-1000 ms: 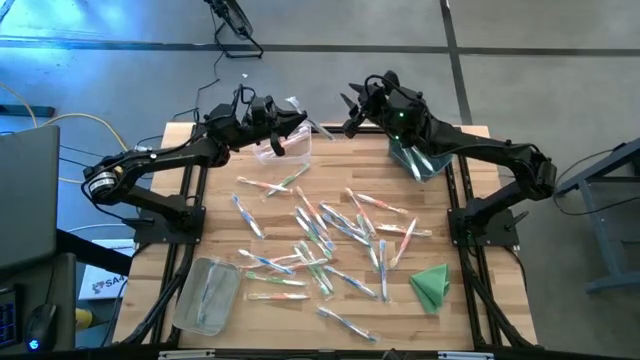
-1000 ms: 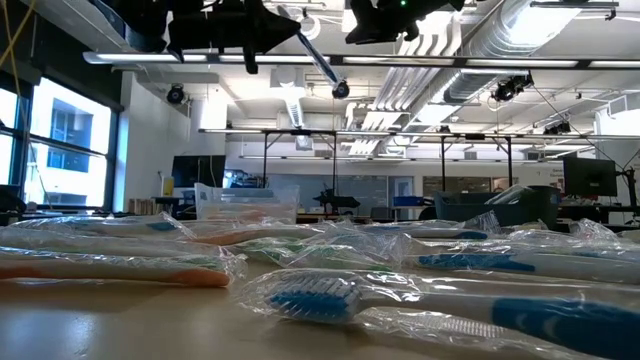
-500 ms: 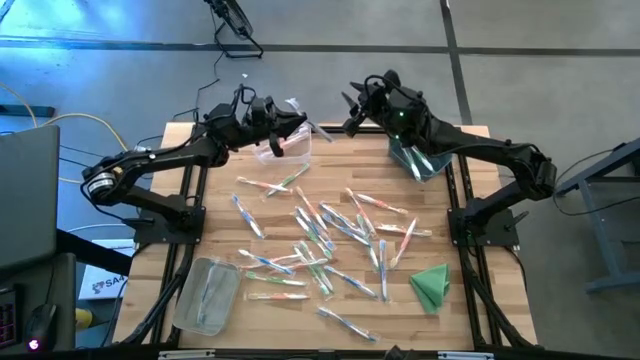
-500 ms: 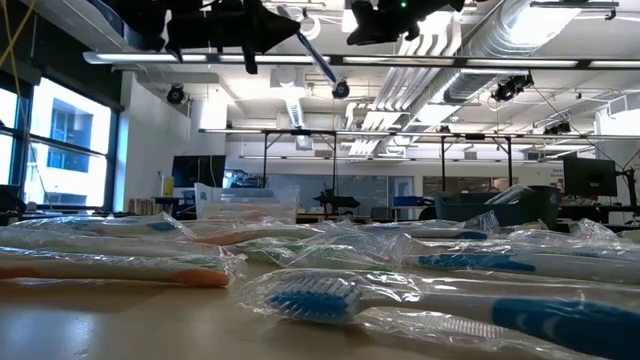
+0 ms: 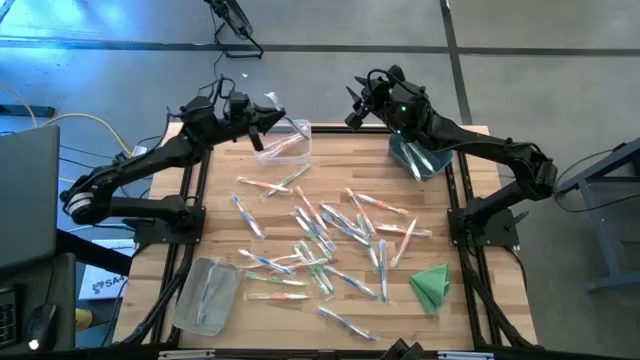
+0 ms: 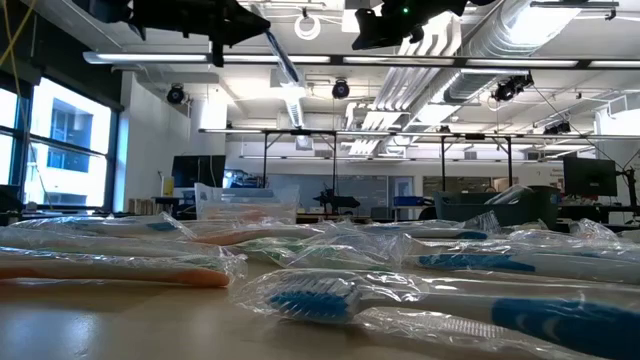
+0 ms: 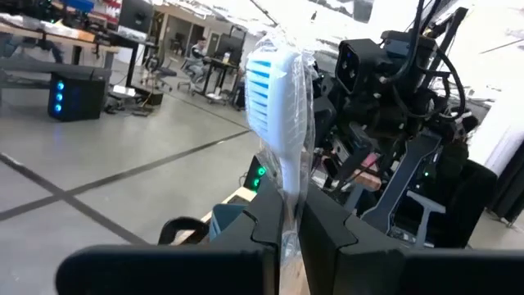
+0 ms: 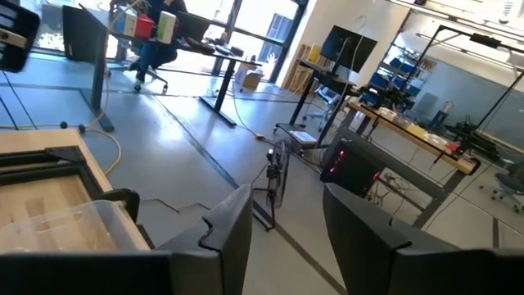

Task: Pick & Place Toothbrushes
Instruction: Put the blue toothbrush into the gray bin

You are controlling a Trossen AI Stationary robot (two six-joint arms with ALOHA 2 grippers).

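Observation:
My left gripper hangs over the far-left part of the table, beside a clear bin with pink-accented toothbrushes in it, and is shut on one wrapped toothbrush with a white head and blue bristles. In the low view that toothbrush slants down from the gripper. My right gripper hovers open and empty at the far edge, left of the teal bin; its fingers stand apart. Many wrapped toothbrushes lie flat on the wooden table. My left gripper pinches the wrapped toothbrush between its two fingers on the handle just below the head, through the clear wrapper. The head end sticks out to one side of the grip, across the fingers' line. The toothbrush is lifted clear of the table and the bin.
A second clear bin sits at the near-left corner. A folded green cloth lies near the right edge. In the low view, wrapped toothbrushes crowd the foreground. The two grippers are a short gap apart over the far edge.
My left gripper has drawn back toward the table's left edge, away from my right gripper, carrying the toothbrush with it. My right gripper has shifted slightly toward the far edge.

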